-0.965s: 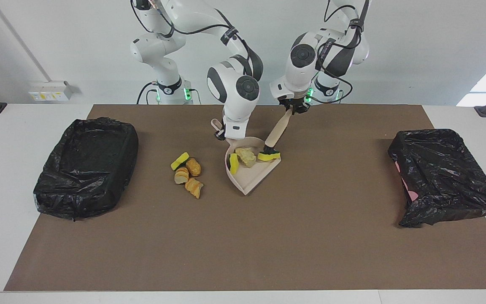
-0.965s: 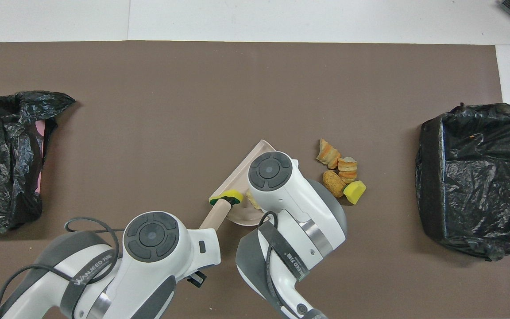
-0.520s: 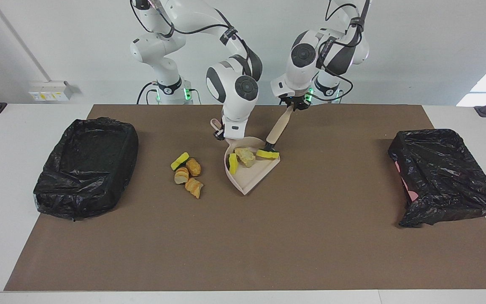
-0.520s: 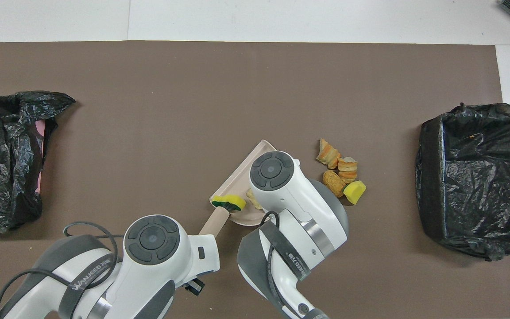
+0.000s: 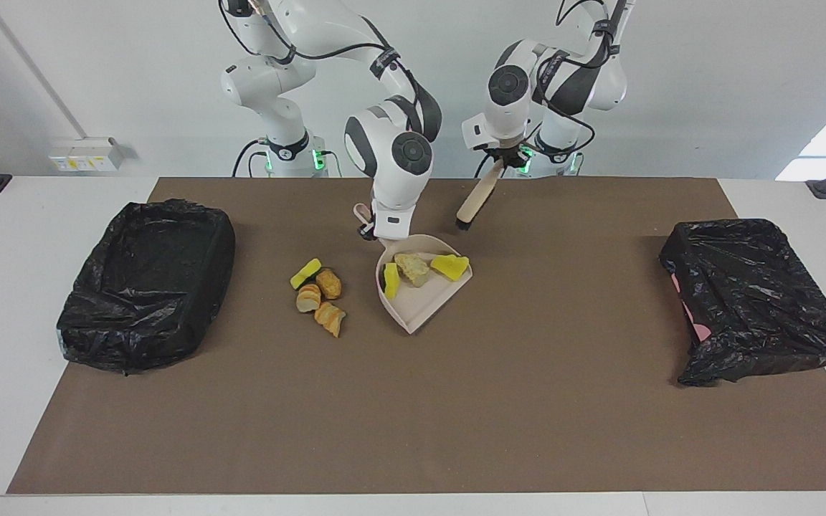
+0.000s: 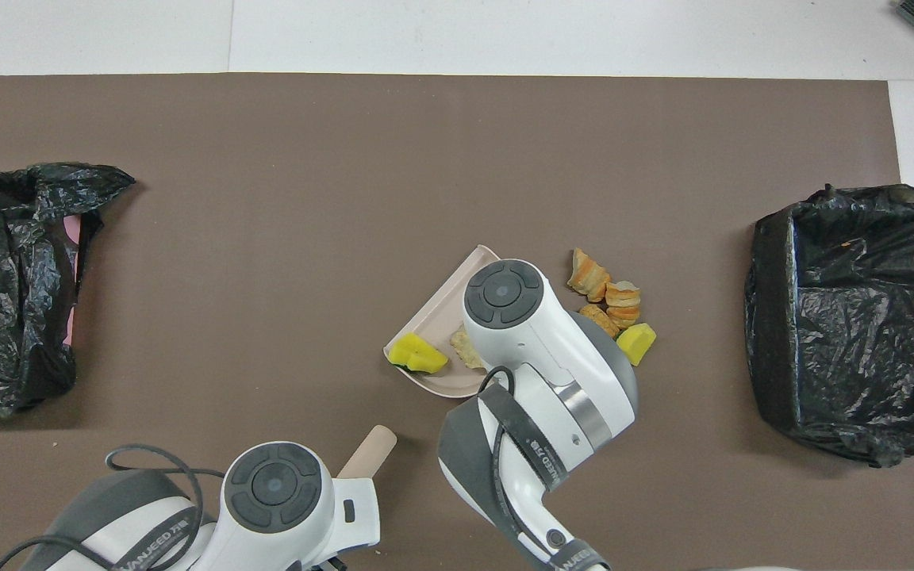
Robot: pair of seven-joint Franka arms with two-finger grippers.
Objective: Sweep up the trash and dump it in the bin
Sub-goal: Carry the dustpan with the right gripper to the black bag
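The left gripper (image 5: 500, 162), clamped on a wooden-handled black-bristled brush (image 5: 475, 201), hangs over the brown mat (image 5: 456, 401) near the robots. The right gripper (image 5: 372, 231) grips the handle of a beige plastic dustpan (image 5: 424, 304) holding three spongy yellow and crusty tan lumps (image 5: 413, 269). Four similar lumps (image 5: 318, 292) lie unswept beside it toward the right arm's black-bagged bin (image 5: 148, 283); judged barely half done, nothing dumped.

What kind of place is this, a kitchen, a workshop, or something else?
Most likely a robotics lab set up for a cleaning test. Two white arms stand at a table covered by a brown mat, with a bare white wall behind them. Staged trash, yellow sponge chunks and bread pieces, lies beside a dustpan, between two bag-lined bins.
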